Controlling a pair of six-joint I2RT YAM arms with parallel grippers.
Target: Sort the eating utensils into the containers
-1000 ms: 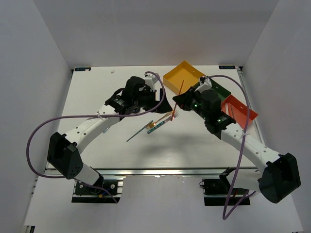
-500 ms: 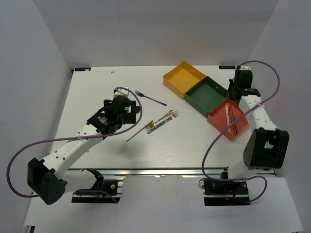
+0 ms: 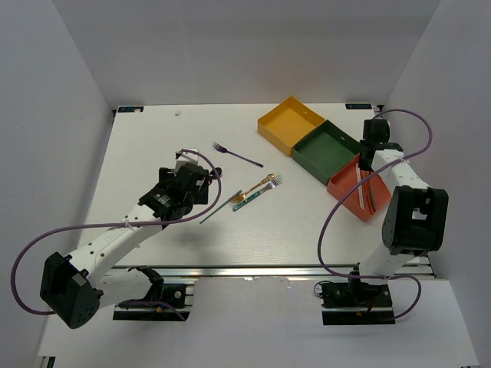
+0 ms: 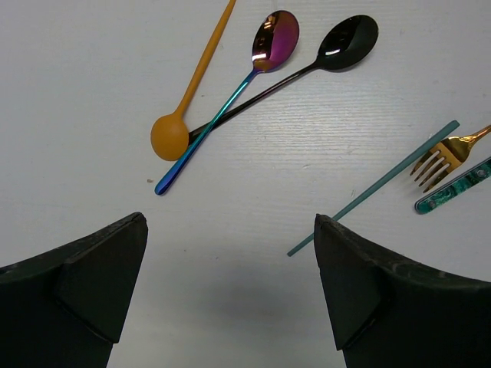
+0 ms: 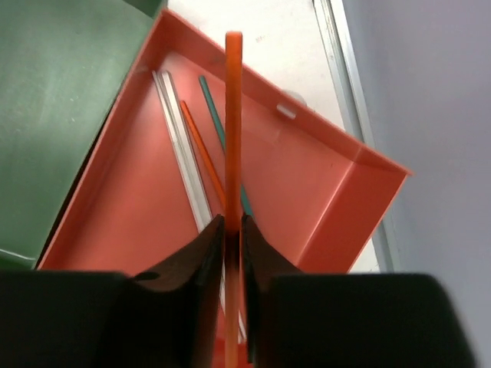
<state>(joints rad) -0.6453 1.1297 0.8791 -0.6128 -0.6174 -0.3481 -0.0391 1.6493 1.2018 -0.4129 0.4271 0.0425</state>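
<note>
The orange chopstick (image 5: pixel 233 115) is pointing to 12 o'clock from the right gripper (image 5: pixel 232 228) clamping it above the red-orange tray (image 5: pixel 322 192).

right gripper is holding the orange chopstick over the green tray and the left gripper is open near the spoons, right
Not quite: the right gripper holds the orange chopstick over the red-orange tray, not the green tray beside it, as the right wrist view shows. The left gripper is open near the spoons.
</note>
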